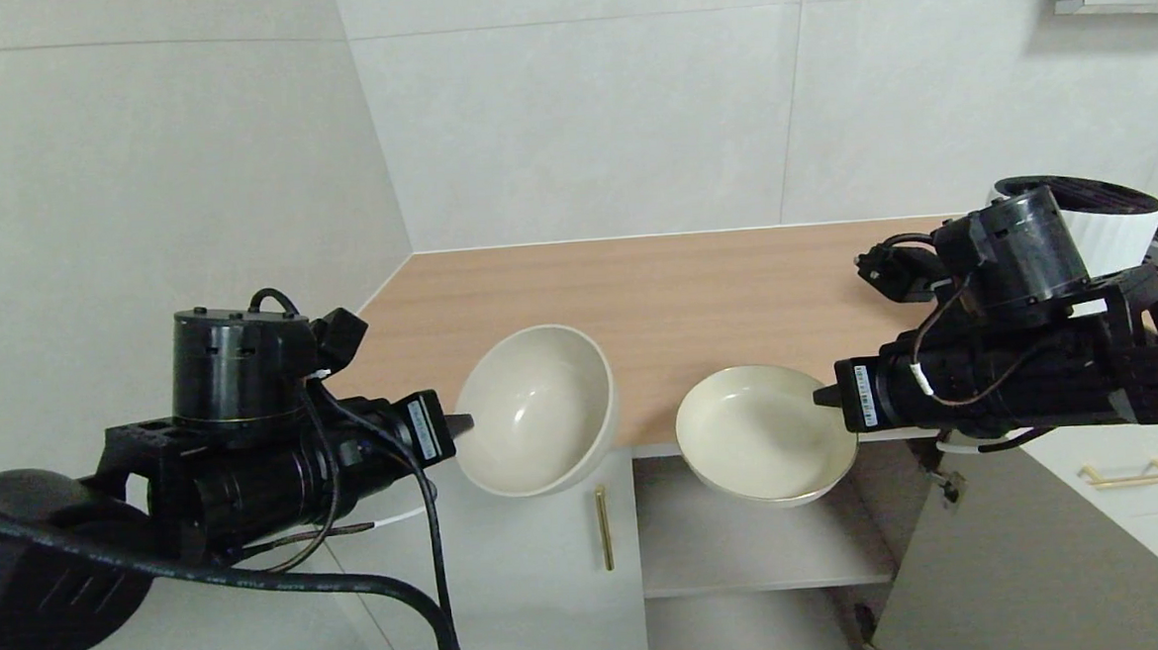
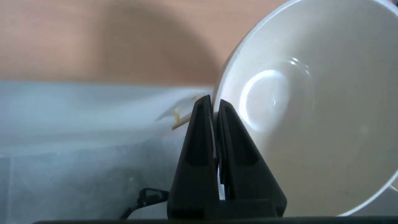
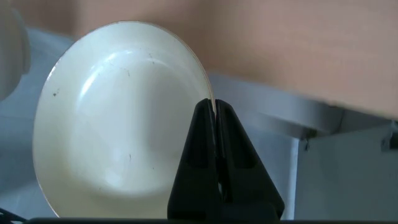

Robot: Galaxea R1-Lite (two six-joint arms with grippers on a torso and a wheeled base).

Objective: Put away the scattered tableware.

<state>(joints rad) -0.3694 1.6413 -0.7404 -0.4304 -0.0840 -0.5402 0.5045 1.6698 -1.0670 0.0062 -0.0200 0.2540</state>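
- At the left gripper (image 1: 460, 425): fingers nearly together, clamped on the thin rim of the deep bowl (image 1: 534, 412), one inside the wall and one outside.
- Deep bowl: cream, glossy glazed ceramic, round with a high wall. Held in the air at the front edge of the countertop (image 1: 696, 289), tipped on its side with the hollow facing the head camera.
- At the right gripper (image 1: 826, 396): same narrow pinch, closed on the rim of the shallow bowl (image 1: 758, 434).
- Shallow bowl: cream, smooth and shiny, wide with a low wall. Held tilted before the open cabinet (image 1: 748, 524), beside the deep bowl but apart from it.
- Countertop: pale wood grain, matte, flat.
- On the closed door below the deep bowl: a slim brass handle (image 1: 603, 527), upright.
- Behind the right arm, on the countertop: a white ribbed container (image 1: 1109, 223).
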